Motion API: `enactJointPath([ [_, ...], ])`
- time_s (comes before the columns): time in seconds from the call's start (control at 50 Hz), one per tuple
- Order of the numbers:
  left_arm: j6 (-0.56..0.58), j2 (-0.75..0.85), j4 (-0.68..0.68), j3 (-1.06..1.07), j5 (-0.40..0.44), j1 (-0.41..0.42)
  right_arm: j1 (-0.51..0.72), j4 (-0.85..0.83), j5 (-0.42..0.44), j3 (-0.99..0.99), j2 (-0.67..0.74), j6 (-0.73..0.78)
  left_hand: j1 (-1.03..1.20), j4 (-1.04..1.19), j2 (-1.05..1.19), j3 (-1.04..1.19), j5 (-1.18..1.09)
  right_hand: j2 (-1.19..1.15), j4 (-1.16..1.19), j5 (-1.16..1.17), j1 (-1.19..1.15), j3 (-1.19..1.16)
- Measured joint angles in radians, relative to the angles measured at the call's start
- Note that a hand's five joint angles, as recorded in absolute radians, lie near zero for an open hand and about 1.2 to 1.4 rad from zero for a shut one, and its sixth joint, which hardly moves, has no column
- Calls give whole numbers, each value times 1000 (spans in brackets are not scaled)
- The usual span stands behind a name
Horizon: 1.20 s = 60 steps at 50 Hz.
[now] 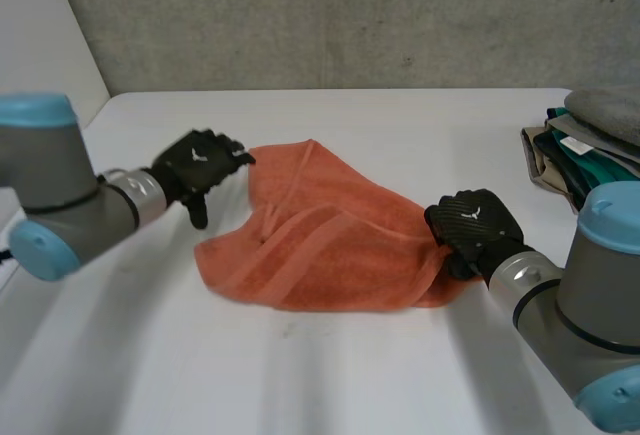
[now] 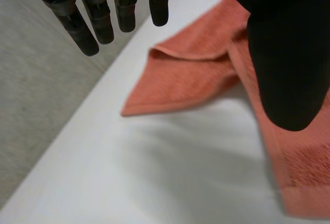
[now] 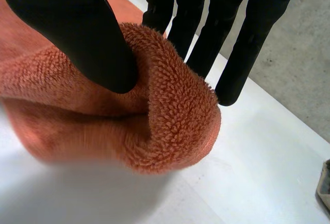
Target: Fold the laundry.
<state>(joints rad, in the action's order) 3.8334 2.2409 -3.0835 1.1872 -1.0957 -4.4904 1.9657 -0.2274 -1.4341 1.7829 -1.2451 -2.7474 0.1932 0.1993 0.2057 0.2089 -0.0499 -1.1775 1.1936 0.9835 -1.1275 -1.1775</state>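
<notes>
Towel point(image 1: 320, 240) lies rumpled in the middle of the table point(image 1: 400, 125); I judge it soft, thick, floppy. My right robot hand point(image 1: 472, 223) pinches its right edge. My left robot hand point(image 1: 200, 167) hangs spread and empty beside the far corner, which I'd grab.

I log towel point(image 1: 320, 245), frame centre: orange terry cloth, matt. Right wrist view shows coarse, fuzzy looped pile; hem band flatter weave. Left hand point(image 1: 200, 165) and right hand point(image 1: 478, 223): black, matt, smooth, plastic-like. Table point(image 1: 400, 385): white, smooth, matt. Wall point(image 1: 350, 15), upper frame: grey, rough, speckled, concrete-like. Cloth stack point(image 1: 585, 140), right edge: soft, matt fabrics.
</notes>
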Motion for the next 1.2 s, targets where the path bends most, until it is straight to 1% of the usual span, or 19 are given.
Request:
enactJointPath([
  [0.1, -73, -85, 98, -29, 20, -3, 3, 49, 21, -4, -55, -7, 0, 0, 0, 0, 0, 0, 1, 0, 0, 0],
  [0.18, -203, -132, 196, -67, 26, 28, 10, 73, 38, -8, -99, -2, 0, 0, 0, 0, 0, 0, 1, 0, 0, 0],
  [0.26, -380, -138, 283, -125, 14, 103, 31, 86, 61, -11, -162, 13, 38, 40, 40, 35, -22, 0, 1, 0, 0, -2],
  [0.28, -417, -131, 298, -141, 6, 124, 38, 87, 67, -11, -179, 18, 111, 99, 90, 84, -75, 0, 1, 0, 0, -5],
  [0.34, -495, -100, 321, -187, -27, 183, 57, 89, 85, -11, -224, 30, 141, 132, 120, 115, -106, 0, 1, 0, 0, -6],
  [0.36, -533, -67, 329, -228, -65, 227, 74, 89, 99, -11, -257, 40, 143, 140, 127, 123, -115, 0, 1, 0, 0, -6],
  [0.54, -556, 149, 349, -432, -256, 392, 142, 87, 140, -7, -352, 63, 163, 165, 152, 150, -138, 0, 1, 0, 0, -6],
  [0.58, -548, 181, 361, -458, -278, 411, 147, 87, 141, -6, -355, 63, 354, 322, 310, 308, -296, 0, 1, 0, 0, -6],
  [0.6, -539, 208, 373, -480, -298, 426, 151, 86, 141, -5, -357, 63, 583, 520, 530, 525, -491, 0, 1, 0, 0, -6],
  [0.64, -531, 227, 382, -497, -314, 435, 153, 85, 140, -5, -357, 63, 583, 520, 530, 525, -491, 0, 1, 0, 0, -6],
  [0.66, -519, 249, 394, -519, -339, 445, 153, 83, 139, -3, -354, 63, 931, 875, 879, 859, -839, 0, 1, 0, 0, -6],
  [0.72, -509, 259, 402, -537, -367, 448, 143, 81, 137, -2, -341, 63, 973, 991, 983, 968, -937, 0, 1, 0, 0, -6],
  [0.78, -509, 249, 401, -538, -366, 444, 128, 80, 136, -3, -323, 63, 973, 993, 986, 972, -937, 0, 1, 0, 0, -6],
  [0.9, -510, 185, 397, -503, -308, 423, 97, 80, 140, -8, -290, 62, 973, 994, 986, 972, -937, 0, 1, 0, 0, -6],
  [0.94, -510, 156, 395, -483, -291, 415, 94, 79, 141, -11, -285, 62, 844, 869, 864, 853, -828, 0, 1, 0, 0, -6],
  [0.98, -509, 129, 395, -462, -279, 409, 96, 79, 143, -15, -284, 60, 418, 496, 470, 488, -465, 0, 1, 0, 0, -6],
  [1.02, -506, 112, 396, -446, -274, 407, 104, 79, 143, -20, -289, 58, 237, 304, 291, 291, -277, 0, 1, 0, 0, -6],
  [1.06, -502, 98, 399, -429, -272, 408, 116, 78, 144, -24, -298, 57, 205, 215, 217, 215, -189, 0, 1, 0, 0, -6],
  [1.2, -448, 127, 425, -396, -272, 428, 148, 62, 147, -37, -340, 52, 205, 199, 199, 203, -167, 0, 1, 0, 0, -6],
])
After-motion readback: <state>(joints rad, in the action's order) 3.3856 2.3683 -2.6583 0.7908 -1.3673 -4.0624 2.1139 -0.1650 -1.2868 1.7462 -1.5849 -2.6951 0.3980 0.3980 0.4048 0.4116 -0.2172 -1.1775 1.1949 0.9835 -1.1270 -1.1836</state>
